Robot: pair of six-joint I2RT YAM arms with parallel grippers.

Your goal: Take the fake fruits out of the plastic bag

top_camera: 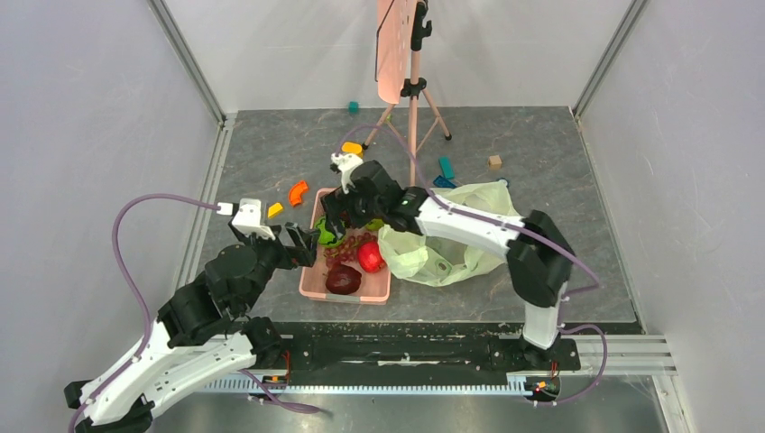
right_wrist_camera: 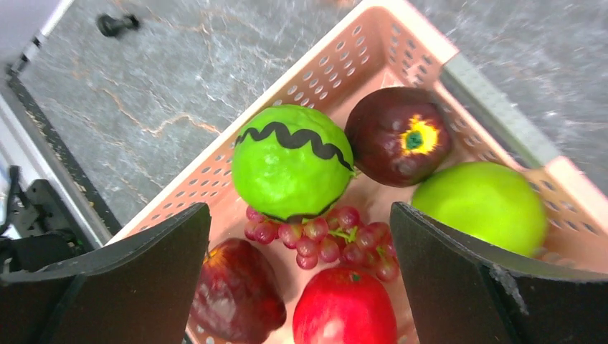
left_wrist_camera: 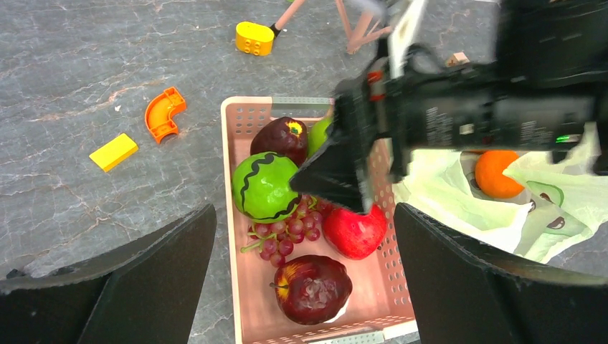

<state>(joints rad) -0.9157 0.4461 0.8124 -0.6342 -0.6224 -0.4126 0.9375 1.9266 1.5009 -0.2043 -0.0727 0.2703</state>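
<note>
**A:** Quick headcount, what's in the pink basket (left_wrist_camera: 228,179)?

**B:** Six things. One green ball (right_wrist_camera: 290,161) with the dark zigzag band, one green apple (right_wrist_camera: 480,204), one red apple (right_wrist_camera: 344,308), two maroon fruits (right_wrist_camera: 398,136) (right_wrist_camera: 236,294), and one grape bunch (right_wrist_camera: 323,240) in the middle touching the ball and the red apple. The right tool (right_wrist_camera: 297,208) hangs straight over all that with its fingers spread wide and nothing between them. The green ball sits just beyond its gap.

**A:** And the plastic bag (left_wrist_camera: 444,201)?

**B:** It's crumpled on the desk (left_wrist_camera: 86,72), touching the basket's side behind the right tool. I can only spot one orange (left_wrist_camera: 497,174) inside. Can't tell if anything else is in there.

**A:** The other arm?

**B:** The left tool (left_wrist_camera: 302,211) is also wide apart and gripping nothing, hovering at the basket's left side. Ahead of it and to its left are three loose toy bits on the desk: one yellow brick (left_wrist_camera: 113,152), one orange curved piece (left_wrist_camera: 163,115) and one rounded yellow block (left_wrist_camera: 254,38).
</note>
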